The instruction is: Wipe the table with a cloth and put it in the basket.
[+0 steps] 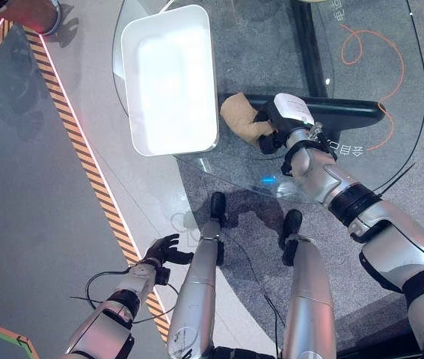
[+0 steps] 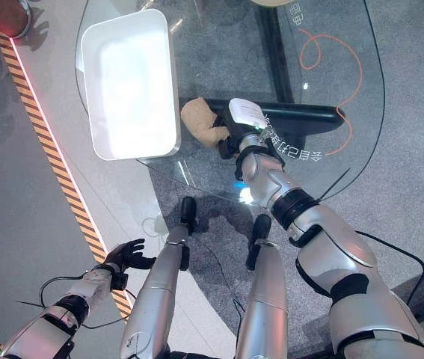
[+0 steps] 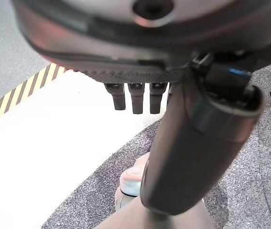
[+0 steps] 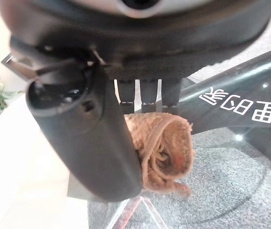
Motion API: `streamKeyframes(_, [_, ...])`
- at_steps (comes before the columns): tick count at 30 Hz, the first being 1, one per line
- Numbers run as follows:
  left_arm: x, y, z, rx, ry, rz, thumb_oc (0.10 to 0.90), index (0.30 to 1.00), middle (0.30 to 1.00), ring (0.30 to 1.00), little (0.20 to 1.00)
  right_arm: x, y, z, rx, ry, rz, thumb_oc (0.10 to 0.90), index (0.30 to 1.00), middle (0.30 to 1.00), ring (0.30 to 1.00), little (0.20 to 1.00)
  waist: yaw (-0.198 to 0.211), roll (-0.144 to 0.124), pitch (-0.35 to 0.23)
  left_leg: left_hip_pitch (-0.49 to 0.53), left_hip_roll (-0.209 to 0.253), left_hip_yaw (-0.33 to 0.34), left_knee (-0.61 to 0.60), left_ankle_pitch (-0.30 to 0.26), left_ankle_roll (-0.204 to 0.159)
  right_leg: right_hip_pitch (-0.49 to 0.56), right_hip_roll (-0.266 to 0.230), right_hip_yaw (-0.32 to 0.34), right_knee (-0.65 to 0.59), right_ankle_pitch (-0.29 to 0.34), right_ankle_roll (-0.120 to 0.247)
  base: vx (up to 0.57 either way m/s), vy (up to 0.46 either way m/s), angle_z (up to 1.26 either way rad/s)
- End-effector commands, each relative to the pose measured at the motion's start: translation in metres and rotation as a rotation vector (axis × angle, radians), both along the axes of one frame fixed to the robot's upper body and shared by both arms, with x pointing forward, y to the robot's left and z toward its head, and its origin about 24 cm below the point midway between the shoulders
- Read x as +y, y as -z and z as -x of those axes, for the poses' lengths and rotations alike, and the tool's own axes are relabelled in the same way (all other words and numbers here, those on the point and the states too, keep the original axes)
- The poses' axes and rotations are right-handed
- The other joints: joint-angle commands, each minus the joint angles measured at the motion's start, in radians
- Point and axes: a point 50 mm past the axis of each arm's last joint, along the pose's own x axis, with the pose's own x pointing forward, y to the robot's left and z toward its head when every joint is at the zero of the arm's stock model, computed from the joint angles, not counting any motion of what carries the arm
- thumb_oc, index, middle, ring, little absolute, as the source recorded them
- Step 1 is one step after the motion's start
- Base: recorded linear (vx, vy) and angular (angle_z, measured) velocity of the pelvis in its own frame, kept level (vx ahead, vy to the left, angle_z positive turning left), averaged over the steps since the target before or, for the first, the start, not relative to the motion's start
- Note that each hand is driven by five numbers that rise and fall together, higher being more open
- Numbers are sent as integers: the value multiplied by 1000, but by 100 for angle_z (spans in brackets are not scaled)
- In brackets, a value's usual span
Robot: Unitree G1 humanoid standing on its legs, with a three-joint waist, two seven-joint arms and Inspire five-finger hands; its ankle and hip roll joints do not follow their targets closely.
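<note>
While your right hand [image 1: 283, 120] is curling its fingers and thumb around the bunched tan cloth [image 1: 241, 118], that cloth is resting on the glass tabletop [image 1: 361, 149] just beside the white basket [image 1: 169, 78]. Your left hand [image 1: 163, 250] is hanging low over the floor near the striped floor tape [image 1: 84, 161], fingers relaxed and holding nothing.
</note>
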Motion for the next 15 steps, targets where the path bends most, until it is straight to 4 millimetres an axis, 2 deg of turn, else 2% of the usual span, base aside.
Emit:
streamKeyframes(1, [2, 10, 12, 39, -10, 15, 800, 900, 900, 900, 900, -15, -69, -1, -301, 96, -83, 100, 300, 300, 300, 200, 5, 11, -13, -3, -28, 61, 127, -117, 80, 20, -23, -29, -110, 113, 31, 78, -3, 2])
streamKeyframes(8, [5, 9, 13, 35, -17, 19, 800, 900, 900, 900, 900, -43, -87, 2, -415, 233, -136, 100, 300, 300, 300, 200, 4, 11, -13, -13, -27, 60, 136, -127, 85, 10, -21, -29, -107, 109, 31, 0, 0, 0])
streamKeyframes(15, [9, 8, 12, 37, -23, 20, 800, 900, 900, 900, 900, -69, -91, 4, -458, 351, -145, 100, 300, 300, 300, 200, 1, 11, -13, -15, -27, 61, 142, -133, 89, 11, -22, -31, -107, 105, 29, 0, 0, 0])
